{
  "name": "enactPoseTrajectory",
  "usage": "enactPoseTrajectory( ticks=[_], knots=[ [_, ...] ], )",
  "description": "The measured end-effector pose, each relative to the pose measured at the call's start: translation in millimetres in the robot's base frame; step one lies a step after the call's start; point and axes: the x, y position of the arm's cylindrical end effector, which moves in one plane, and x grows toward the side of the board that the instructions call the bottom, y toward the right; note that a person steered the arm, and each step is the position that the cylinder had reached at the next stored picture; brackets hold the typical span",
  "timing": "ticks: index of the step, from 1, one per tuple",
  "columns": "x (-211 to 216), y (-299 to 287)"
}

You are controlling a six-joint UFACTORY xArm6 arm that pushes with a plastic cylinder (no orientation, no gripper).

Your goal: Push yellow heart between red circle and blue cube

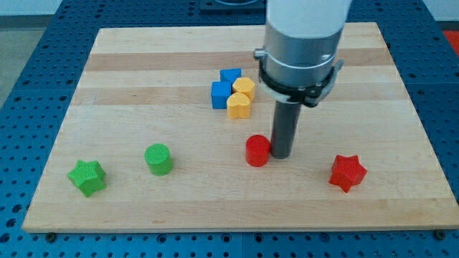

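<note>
A red circle block (pixel 257 150) lies near the board's middle, toward the view's bottom. My tip (pixel 280 155) stands just to its right, touching or nearly touching it. A cluster sits above: a blue cube (pixel 221 94), another blue block (pixel 231 75) behind it, a yellow heart (pixel 239 106) at the cluster's lower right, and a yellow block (pixel 244 88) above the heart. The heart lies up and to the left of the red circle, next to the blue cube.
A green star (pixel 87 177) and a green cylinder (pixel 158 159) lie at the view's lower left. A red star (pixel 348 172) lies at the lower right. The wooden board (pixel 129 86) ends on all sides against a blue perforated table.
</note>
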Motion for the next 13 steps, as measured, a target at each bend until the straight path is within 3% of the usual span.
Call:
enactPoseTrajectory(
  ticks=[2,3,5,7,9,13],
  knots=[
    [28.6,-42.0],
    [74.4,-41.0],
    [92.7,60.5],
    [71.7,141.8],
    [46.8,134.1],
    [44.8,46.1]
  ],
)
